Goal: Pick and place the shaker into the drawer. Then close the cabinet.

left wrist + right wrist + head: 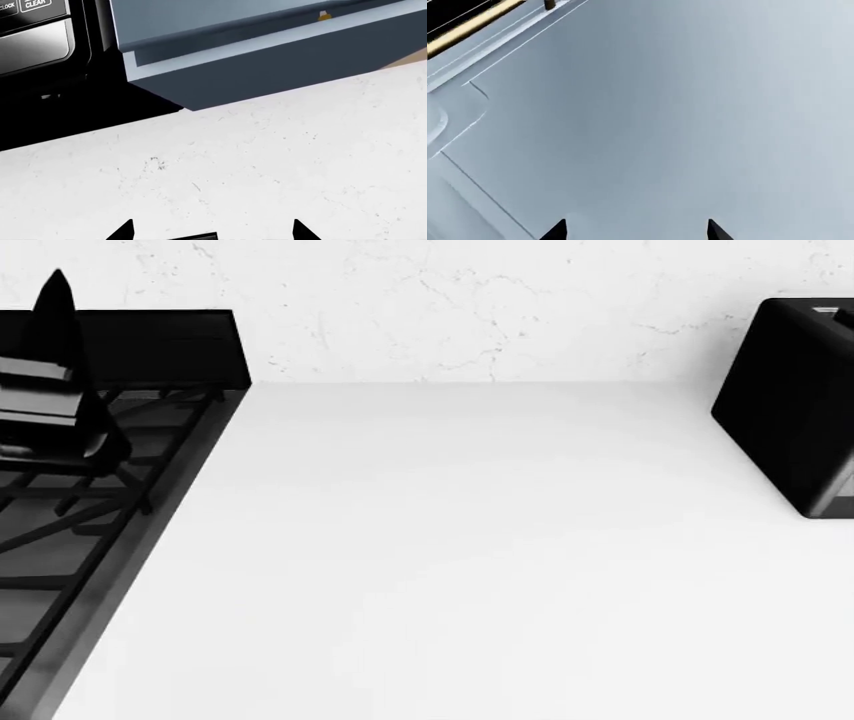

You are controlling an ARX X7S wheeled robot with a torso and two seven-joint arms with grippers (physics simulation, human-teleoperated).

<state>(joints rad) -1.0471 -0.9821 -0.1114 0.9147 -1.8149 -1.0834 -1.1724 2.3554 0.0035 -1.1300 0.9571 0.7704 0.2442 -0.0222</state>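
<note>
The left gripper's [213, 231] two black fingers [123, 231] show only as pointed tips at the edge of the left wrist view, set wide apart with nothing between them, so they are open. Beyond the tips lies a white speckled stone wall [267, 170], and above it a blue-grey panelled cabinet front [267, 55] with a small brass fitting [324, 16]. To one side of that cabinet front is a black and stainless-steel appliance with white button labels [40, 35].

The right gripper's [637, 231] black fingers [555, 231] are likewise only two pointed tips, spread well apart and holding nothing. Ahead of them is a broad, flat blue-grey panelled surface [680, 110], with a brass bar handle [467, 27] at its far corner.

In the head view, a white counter [467, 540] stretches out below a white marbled wall [467, 300]. A black stovetop with dark metal grates [67, 540] sits at one side, with part of a dark robot arm [54, 380] over it. A tall black box-shaped coffee machine [794, 400] stands at the other side.

The small round shaker does not show in any view, and I cannot tell where it is. Whether the flat blue-grey surface is the drawer cannot be told
</note>
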